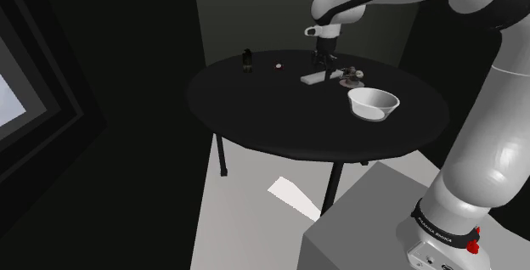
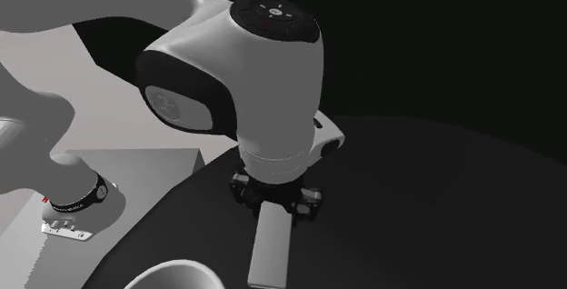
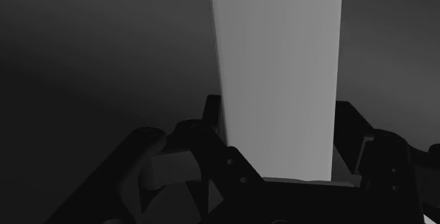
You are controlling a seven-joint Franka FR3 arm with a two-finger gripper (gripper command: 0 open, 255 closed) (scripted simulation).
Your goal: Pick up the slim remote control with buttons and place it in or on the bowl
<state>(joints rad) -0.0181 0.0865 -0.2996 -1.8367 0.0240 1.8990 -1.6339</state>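
Just beside a small brownish object (image 1: 350, 75), the hand (image 1: 324, 70) pinches the pale remote (image 1: 312, 80), near the white bowl (image 1: 374, 108).

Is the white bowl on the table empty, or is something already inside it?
Empty. In the shoulder view the bowl shows a bare white inside; the remote lies on the table, outside it.

Shoulder: behind stand (image 1: 374, 226), wide; second: close; both share table (image 1: 255, 115).
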